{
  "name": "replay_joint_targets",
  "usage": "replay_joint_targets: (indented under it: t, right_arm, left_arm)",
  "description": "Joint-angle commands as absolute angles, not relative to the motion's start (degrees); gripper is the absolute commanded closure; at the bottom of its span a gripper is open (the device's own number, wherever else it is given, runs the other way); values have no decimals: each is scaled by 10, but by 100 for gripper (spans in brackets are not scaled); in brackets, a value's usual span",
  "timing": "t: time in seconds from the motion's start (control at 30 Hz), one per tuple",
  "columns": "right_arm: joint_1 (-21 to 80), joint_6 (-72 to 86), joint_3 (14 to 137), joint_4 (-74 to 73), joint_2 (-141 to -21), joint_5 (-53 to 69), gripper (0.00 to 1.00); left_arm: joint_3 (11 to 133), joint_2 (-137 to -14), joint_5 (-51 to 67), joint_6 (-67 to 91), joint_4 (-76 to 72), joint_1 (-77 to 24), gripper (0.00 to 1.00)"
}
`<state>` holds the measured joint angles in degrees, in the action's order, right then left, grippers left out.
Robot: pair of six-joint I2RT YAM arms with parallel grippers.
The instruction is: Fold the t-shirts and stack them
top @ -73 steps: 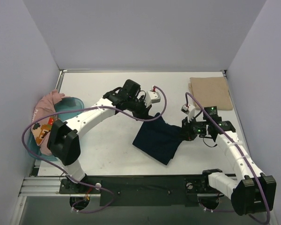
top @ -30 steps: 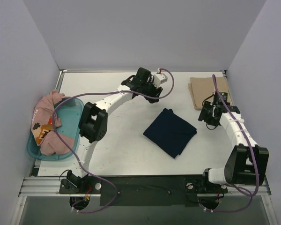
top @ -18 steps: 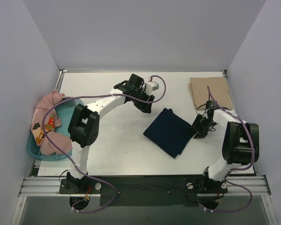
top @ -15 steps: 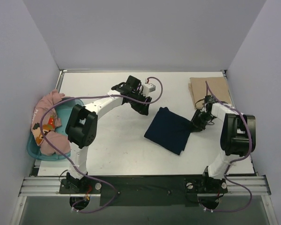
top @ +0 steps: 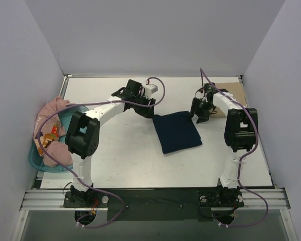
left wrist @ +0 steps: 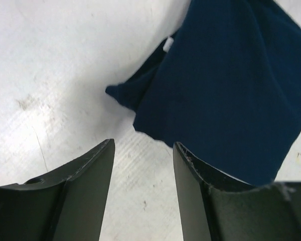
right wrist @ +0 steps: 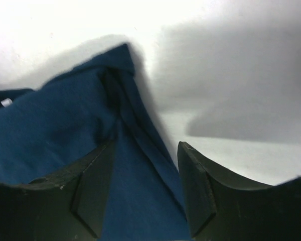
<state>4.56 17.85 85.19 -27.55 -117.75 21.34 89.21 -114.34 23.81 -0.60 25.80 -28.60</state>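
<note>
navy t-shirt (top: 176, 131) had swung square toward the far edge | left gripper (top: 149, 113), right gripper (top: 199, 118) spread (at its far corners) | white worktop (top: 115, 160), lilac walls (top: 140, 35)

Light: bright and even, coming from overhead | Shadows: big soft grey patch on the table (right wrist: 251, 100) in right wrist view | Glare: white surface washing out there | Focus: top view crisp, wrist views soft up close
</note>
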Motion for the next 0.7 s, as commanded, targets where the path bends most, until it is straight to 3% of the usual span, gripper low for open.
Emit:
replay_joint_targets:
  t: [0.0,0.27,0.33,0.43,0.47,0.53,0.57,0.6,0.67]
  right_arm:
    - [33,143,810,-328,-1072,168,50]
    - [45,183,631,-257,-962,201,50]
    - [45,189,602,-248,-962,193,53]
    - [45,192,576,-241,-975,191,61]
    - [45,194,564,-241,-977,188,67]
    - [45,199,546,-241,-978,174,76]
    - [44,201,538,-241,-976,170,81]
    - [43,200,534,-240,-975,164,90]
    - [41,201,526,-240,-968,158,100]
  left_arm:
    - [937,-1182,277,18,197,-281,38]
    - [959,-1234,280,-13,201,-284,38]
    - [957,-1243,279,-21,187,-284,45]
    - [968,-1258,275,-24,172,-287,65]
    - [974,-1266,275,-23,171,-288,68]
    - [990,-1273,284,-18,165,-289,82]
    - [992,-1278,287,-15,162,-289,95]
    - [995,-1281,285,-8,154,-288,100]
    - [1003,-1288,269,-4,149,-287,100]
